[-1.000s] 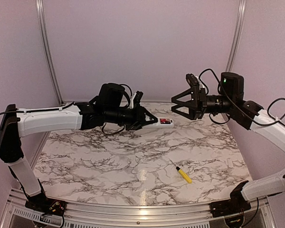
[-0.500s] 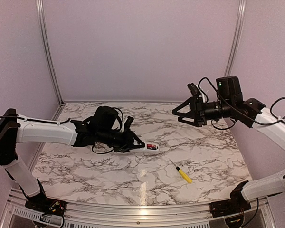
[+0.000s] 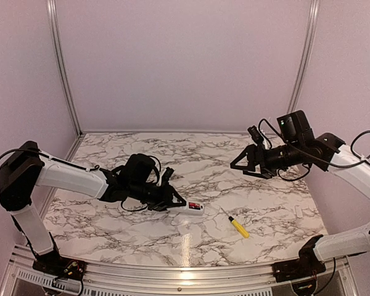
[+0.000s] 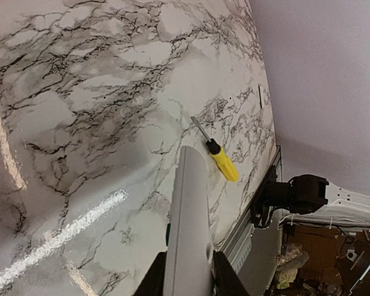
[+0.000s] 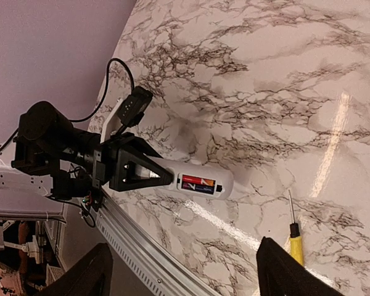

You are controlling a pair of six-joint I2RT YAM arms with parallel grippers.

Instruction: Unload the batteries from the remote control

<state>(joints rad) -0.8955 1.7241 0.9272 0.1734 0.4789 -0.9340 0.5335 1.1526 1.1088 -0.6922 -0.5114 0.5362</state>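
The white remote control (image 3: 193, 209) is held low over the marble table (image 3: 111, 222), with my left gripper (image 3: 176, 203) shut on its near end. Its battery recess faces up and shows the red-wrapped batteries (image 3: 195, 206). The left wrist view sees the remote control (image 4: 188, 209) edge-on between the fingers (image 4: 153, 282). In the right wrist view the remote control (image 5: 219, 182) and its batteries (image 5: 197, 183) lie below and ahead. My right gripper (image 3: 240, 166) hangs open and empty in the air to the right of the remote, well apart from it.
A yellow-handled screwdriver (image 3: 238, 227) lies on the table right of the remote, near the front edge (image 3: 185, 271). A small white piece (image 3: 299, 211) rests near the right wall. Pale walls close in the back and both sides.
The left arm has brought the remote down from the back centre to just above the table's front part. The right gripper has moved right and lower, its jaws slightly wider.
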